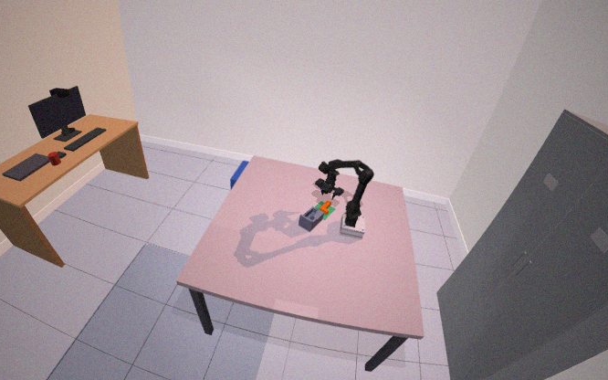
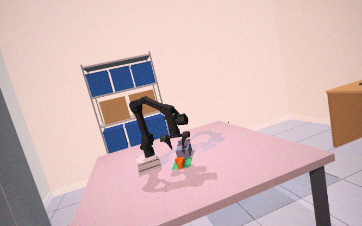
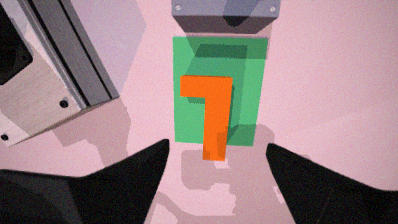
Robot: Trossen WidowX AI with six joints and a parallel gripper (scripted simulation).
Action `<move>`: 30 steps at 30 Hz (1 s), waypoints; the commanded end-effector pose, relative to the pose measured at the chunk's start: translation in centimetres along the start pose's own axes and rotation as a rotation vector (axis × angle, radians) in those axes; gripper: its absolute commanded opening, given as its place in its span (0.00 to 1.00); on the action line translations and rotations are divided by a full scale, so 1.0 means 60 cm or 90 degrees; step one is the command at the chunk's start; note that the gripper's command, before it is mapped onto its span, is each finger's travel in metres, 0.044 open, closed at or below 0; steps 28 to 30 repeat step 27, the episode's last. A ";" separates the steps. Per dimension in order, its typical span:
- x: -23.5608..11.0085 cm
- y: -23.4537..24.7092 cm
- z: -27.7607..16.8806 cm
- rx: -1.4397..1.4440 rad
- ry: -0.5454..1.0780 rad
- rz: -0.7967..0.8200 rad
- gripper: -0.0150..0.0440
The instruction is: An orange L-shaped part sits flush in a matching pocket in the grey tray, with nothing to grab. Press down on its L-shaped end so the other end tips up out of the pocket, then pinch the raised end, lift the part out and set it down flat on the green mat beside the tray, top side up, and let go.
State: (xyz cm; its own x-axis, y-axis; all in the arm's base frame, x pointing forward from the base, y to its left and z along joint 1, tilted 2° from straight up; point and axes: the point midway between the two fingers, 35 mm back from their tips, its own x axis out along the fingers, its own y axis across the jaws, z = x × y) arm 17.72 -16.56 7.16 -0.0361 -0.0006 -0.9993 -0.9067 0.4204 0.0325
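The claw (image 3: 216,165) hangs over the pink worktop (image 3: 325,90) with its two dark fingers spread wide, and there is nothing between them. Directly below and just ahead of the gap lies the orange part (image 3: 212,112), flat on its back, long leg pointing at the claw and short foot turned off to the left at the far end. Most of it rests on the green mat (image 3: 250,85), but the near tip of the long leg pokes past the mat's near edge onto the worktop. From the side camera, the claw (image 2: 174,140) sits well above the orange part (image 2: 180,162), fingertips apart from it, and the part looks to lie level on the green mat (image 2: 187,162), though that view is small and I would not swear to it.

Beyond the mat's far edge, touching or nearly so, comes the grey tray (image 3: 225,12), only its near wall in sight from the wrist. Off to the claw's left is the arm's pale base block (image 3: 45,95). From above, the grey tray (image 1: 311,219) shows an open pocket with the orange part (image 1: 326,205) beside it on the mat.
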 end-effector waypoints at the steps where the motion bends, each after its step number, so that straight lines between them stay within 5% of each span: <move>1: -0.083 0.000 -0.001 0.001 0.009 -0.016 0.93; 30: -0.077 0.003 0.001 -0.003 0.004 -0.012 0.93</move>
